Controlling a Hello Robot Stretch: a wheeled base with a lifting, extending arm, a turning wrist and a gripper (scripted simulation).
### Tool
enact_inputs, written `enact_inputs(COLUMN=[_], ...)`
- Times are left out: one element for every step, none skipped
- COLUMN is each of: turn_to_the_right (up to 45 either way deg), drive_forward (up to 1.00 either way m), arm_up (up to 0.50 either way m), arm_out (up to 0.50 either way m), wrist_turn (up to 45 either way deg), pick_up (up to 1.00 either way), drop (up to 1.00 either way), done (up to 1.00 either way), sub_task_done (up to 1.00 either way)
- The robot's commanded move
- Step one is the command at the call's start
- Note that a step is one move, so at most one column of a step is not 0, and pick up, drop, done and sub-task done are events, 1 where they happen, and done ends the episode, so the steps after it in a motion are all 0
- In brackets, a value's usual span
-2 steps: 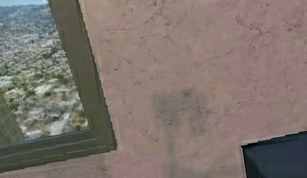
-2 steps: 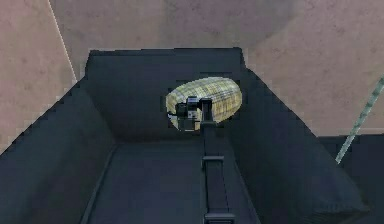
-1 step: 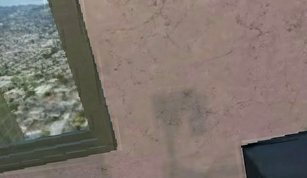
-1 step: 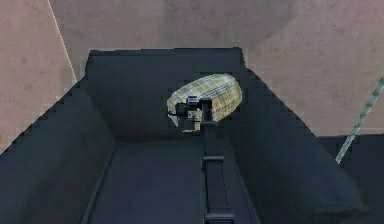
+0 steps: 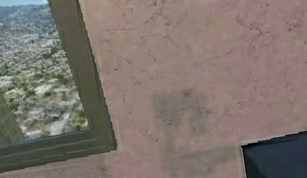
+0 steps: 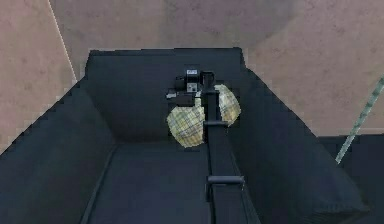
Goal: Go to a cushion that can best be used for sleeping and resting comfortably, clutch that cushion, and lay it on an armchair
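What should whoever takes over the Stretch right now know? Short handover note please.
Pincer: at the arm's far end, above the dark armchair. Cannot tell whether it holds anything.
Cushion: beige, checked, right at the pincer and inside the armchair's walls. Cannot tell whether it hangs or rests on the seat.
Done, judging by how things lie: the cushion is at the armchair.
Left: make sure the cushion lies on the seat and is free of the pincer, then pull the arm back.
Ahead: pink wall with a window.
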Motion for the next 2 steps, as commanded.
enact_inputs(turn_to_the_right=[0.0,0.0], drive_forward=[0.0,0.0], arm_up=[0.0,0.0], arm_out=[-0.08,0.0], wrist_turn=[0.0,0.0], pick_up=[0.0,0.0], drop=[0.0,0.0], done=[0.0,1.0], sub_task_done=[0.0,0.0])
